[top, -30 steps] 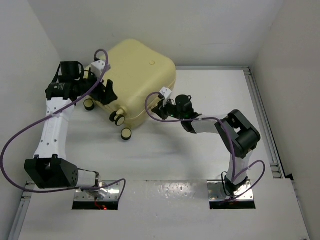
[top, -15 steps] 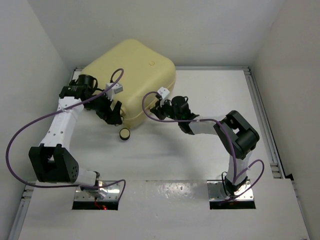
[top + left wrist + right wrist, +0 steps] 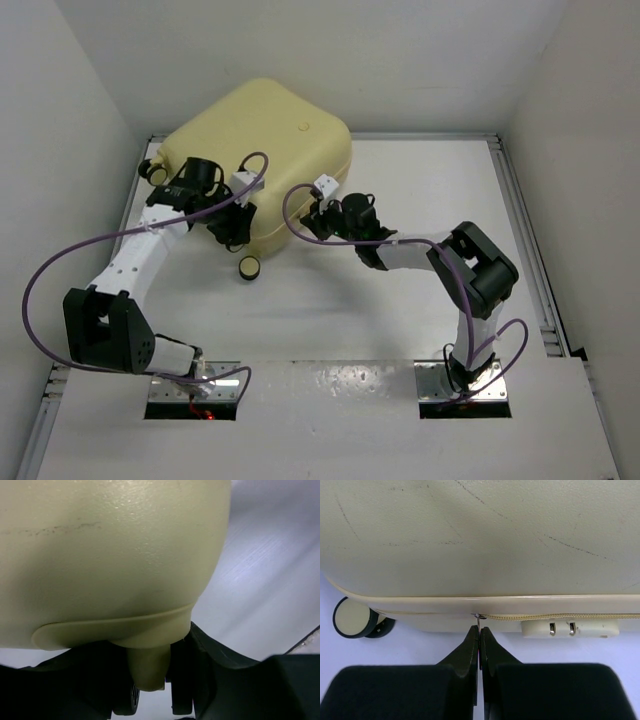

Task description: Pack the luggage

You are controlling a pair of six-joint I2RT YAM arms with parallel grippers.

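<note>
White table [image 3: 400,290], plain white walls: the large pale cream-yellow hard-shell suitcase [image 3: 265,150] lies flat and closed at the far left, and both your arms are at its near edge. Your right gripper [image 3: 479,631] has its fingers pressed together on the small metal zipper pull [image 3: 478,620]. It sits at the seam, just left of the cream combination lock [image 3: 568,628]. Your left gripper [image 3: 228,228] straddles the cream wheel mount [image 3: 145,667] at the suitcase's near side, one jaw on either side. You cannot tell from these views whether the jaws bite yet.

The step in hand looks to be running the zip. Whether that opens the case or seals it is not clear. The next move likely calls for you to draw the pull along the seam, in line with the teeth. Brace the suitcase with the left arm so it does not slide on its wheels.
</note>
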